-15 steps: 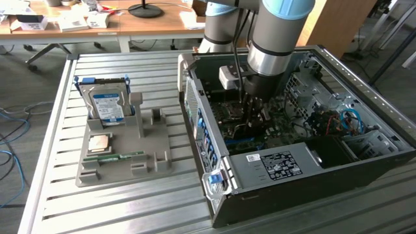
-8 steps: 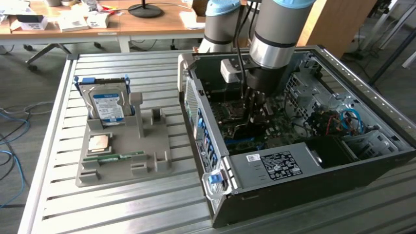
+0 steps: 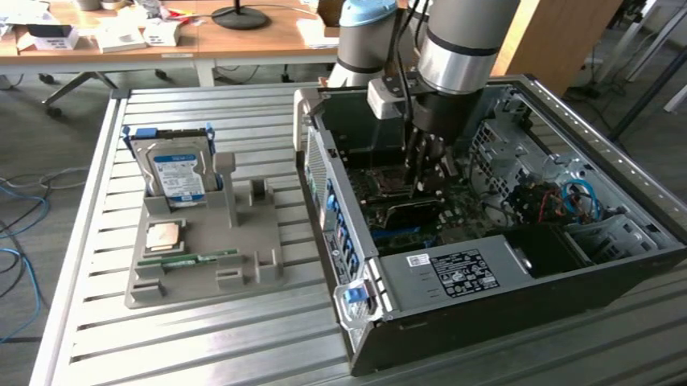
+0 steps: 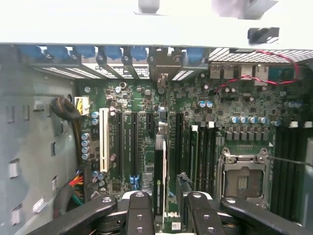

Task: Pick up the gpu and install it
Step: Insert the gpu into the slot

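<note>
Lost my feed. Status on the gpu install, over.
Hand inside case, shut on gpu. Gpu edge-on over motherboard slots, seating unclear. No obstruction seen.

You can see "DELL" in white letters on the board inside the case. The white sticker and the blue drive label have print too small to read.

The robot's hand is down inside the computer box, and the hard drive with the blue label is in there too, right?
Not quite. The hard drive stands in the grey tray outside the computer case, as the exterior view shows. The gripper is indeed down inside the case, closed on the gpu.
</note>
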`<state>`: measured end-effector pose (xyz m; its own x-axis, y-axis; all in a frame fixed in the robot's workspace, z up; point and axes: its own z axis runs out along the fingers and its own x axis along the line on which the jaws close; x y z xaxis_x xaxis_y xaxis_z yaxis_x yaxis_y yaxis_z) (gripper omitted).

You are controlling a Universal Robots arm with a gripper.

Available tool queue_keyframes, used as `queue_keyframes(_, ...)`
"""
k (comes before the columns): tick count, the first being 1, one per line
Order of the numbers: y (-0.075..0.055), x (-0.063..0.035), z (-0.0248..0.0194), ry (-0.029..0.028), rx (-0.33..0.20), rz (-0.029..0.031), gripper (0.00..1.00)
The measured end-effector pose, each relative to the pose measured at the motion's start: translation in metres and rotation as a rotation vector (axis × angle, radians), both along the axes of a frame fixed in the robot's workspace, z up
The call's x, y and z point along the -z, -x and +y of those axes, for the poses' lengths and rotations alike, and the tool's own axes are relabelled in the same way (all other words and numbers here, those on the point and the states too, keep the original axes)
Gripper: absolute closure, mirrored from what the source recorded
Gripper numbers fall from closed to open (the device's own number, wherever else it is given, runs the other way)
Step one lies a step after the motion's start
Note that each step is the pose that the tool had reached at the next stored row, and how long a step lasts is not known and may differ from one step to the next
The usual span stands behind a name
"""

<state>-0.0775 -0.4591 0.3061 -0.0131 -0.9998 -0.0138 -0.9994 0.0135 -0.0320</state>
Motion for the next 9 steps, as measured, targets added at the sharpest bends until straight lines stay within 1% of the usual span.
queue_keyframes(9, 0.000, -0.0268, 0.0000, 0.0000, 0.000, 0.0000, 0.67)
